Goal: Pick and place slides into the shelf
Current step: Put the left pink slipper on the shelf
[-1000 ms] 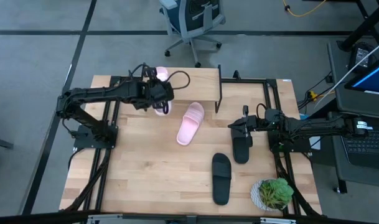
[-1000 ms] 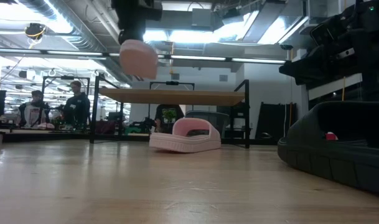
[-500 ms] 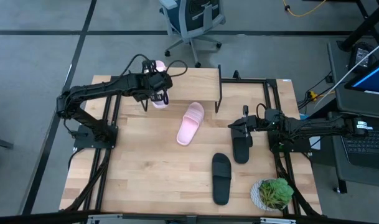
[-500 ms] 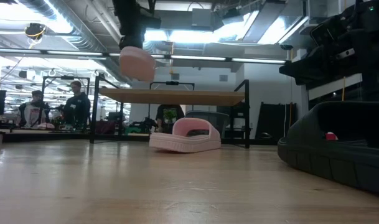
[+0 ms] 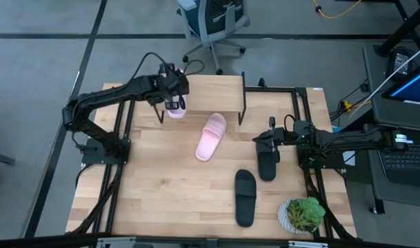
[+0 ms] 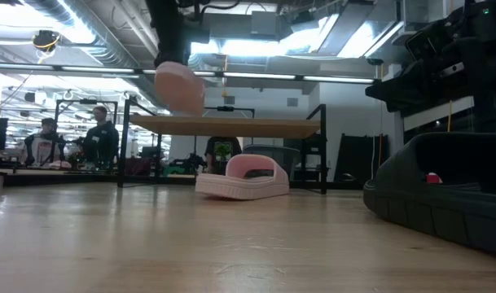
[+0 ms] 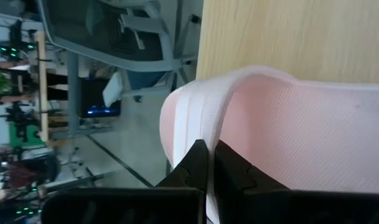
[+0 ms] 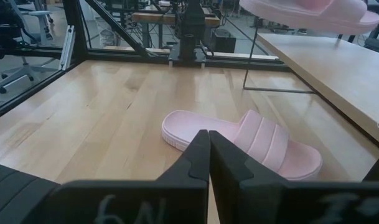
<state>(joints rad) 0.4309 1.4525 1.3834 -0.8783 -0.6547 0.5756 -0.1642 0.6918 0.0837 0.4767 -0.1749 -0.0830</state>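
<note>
My left gripper (image 5: 174, 96) is shut on a pale pink slide (image 5: 174, 108), which hangs in the air over the left end of the shelf (image 5: 210, 93). The right wrist view shows this slide (image 8: 307, 12) above the plank top (image 8: 338, 68). The second pink slide (image 5: 211, 136) lies flat on the table in front of the shelf. One black slide (image 5: 267, 164) lies under my shut right gripper (image 5: 268, 140), and the other black slide (image 5: 245, 198) lies nearer the near edge. My left gripper pinches a pale ribbed band (image 7: 198, 127) at the slide's edge between its two fingers (image 7: 195, 163), coming from above. The slide (image 6: 180, 85) is lifted clear and hangs tilted below the gripper, above the shelf top (image 6: 231, 124).
A small green plant (image 5: 303, 213) stands at the table's near right corner. Black frame rails run along both table sides. An office chair (image 5: 213, 24) stands beyond the far edge. Bare wood lies between the slides and the near left corner.
My left gripper has carried the pink slide toward the table's far edge, over the shelf's left end, and the arm has turned on the way. The slide has sunk a little toward the shelf top. It has stayed in the hold.
</note>
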